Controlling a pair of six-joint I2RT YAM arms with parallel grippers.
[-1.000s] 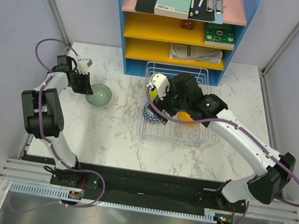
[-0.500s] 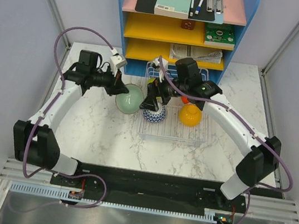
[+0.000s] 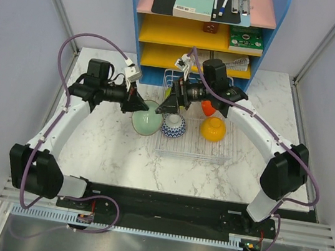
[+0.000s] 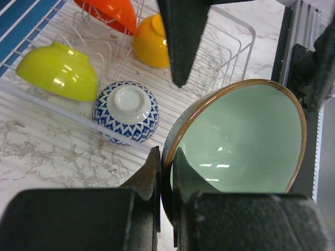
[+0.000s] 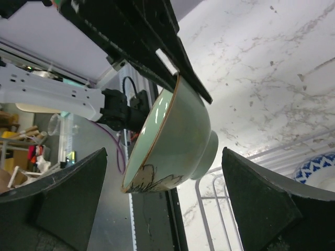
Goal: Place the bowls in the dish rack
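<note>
as the left gripper (image 3: 138,104) sweeps in from the far-left part of the marble table (image 3: 119,150), the pale mint bowl (image 3: 146,121) comes with it, and now it hangs tipped on edge just beside the left side of the dish rack (image 3: 191,155). a second ago that bowl is well out to the left; half a second ago it is already close; now it is right up against the wire. the left jaws are pinched narrow on the bowl's rim, one finger inside and one outside. meanwhile the right gripper (image 3: 169,104) swings off the blue-and-white patterned bowl (image 3: 173,125), which sits upside down and free in the rack, and turns left to face the newcomer. its jaws stand wide, one finger either side of the mint bowl in the wrist view, not touching it. looks like a handover shaping up, or a guiding catch at the rack's edge. a yellow-orange bowl (image 3: 213,128), a red-orange bowl (image 3: 207,107) and a lime-green bowl (image 4: 60,70) are loaded too, so the mint one seems the last out.
</note>
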